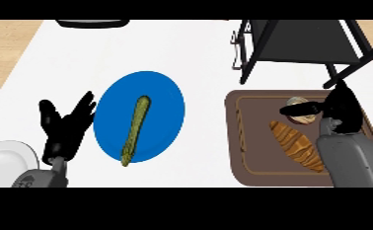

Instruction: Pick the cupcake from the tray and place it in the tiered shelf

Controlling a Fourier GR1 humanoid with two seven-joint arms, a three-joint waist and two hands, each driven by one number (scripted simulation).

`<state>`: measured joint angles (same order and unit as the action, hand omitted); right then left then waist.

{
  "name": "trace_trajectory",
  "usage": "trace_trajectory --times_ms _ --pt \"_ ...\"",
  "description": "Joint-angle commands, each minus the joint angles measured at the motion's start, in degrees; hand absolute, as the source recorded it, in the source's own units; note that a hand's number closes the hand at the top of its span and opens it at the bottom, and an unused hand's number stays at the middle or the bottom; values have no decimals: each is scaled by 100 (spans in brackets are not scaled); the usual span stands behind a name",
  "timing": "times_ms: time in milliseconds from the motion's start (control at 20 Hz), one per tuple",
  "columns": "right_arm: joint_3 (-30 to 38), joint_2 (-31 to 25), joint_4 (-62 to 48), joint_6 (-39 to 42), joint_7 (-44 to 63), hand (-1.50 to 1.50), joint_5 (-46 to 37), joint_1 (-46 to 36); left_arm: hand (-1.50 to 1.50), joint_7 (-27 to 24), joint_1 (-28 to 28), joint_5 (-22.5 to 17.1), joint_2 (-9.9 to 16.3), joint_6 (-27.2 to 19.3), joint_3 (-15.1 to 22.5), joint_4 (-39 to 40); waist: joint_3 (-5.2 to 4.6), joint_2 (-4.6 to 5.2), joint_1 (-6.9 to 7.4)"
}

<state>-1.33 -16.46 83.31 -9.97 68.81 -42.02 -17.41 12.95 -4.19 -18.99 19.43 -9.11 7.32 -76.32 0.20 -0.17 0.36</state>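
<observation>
The cupcake (299, 118) sits at the far side of the brown tray (241, 145), partly hidden under my right thumb. My right hand (341, 106) hovers just right of it, fingers straight and pointing away from me, thumb stretched left across the cupcake's top; it is open and nothing is curled round the cupcake. The black tiered shelf (306, 41) stands behind the tray at the back right. My left hand (64, 130) rests open at the left, fingers up.
A long striped pastry (295, 146) lies on the tray in front of the cupcake. A blue plate (157, 100) with a cucumber lies mid-counter. A white plate (15, 160) shows at lower left, a dark object (93, 23) at the back.
</observation>
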Motion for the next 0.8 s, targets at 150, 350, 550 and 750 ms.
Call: trace_trajectory --times_ms 150,350,550,750 --pt "276 266 -516 125 913 -150 -527 -346 0 105 20 -45 19 158 -157 201 -23 25 -11" --pt "370 556 -805 -321 320 -150 -773 -136 0 263 315 222 -107 -64 19 -333 -18 15 3" --pt "680 545 -1139 -423 -153 -150 -772 -136 0 242 175 179 -72 142 -239 -205 -19 19 -11" --pt "745 727 -1387 -720 -486 -150 -937 -125 0 457 172 165 -40 325 -389 -341 -18 18 -9"
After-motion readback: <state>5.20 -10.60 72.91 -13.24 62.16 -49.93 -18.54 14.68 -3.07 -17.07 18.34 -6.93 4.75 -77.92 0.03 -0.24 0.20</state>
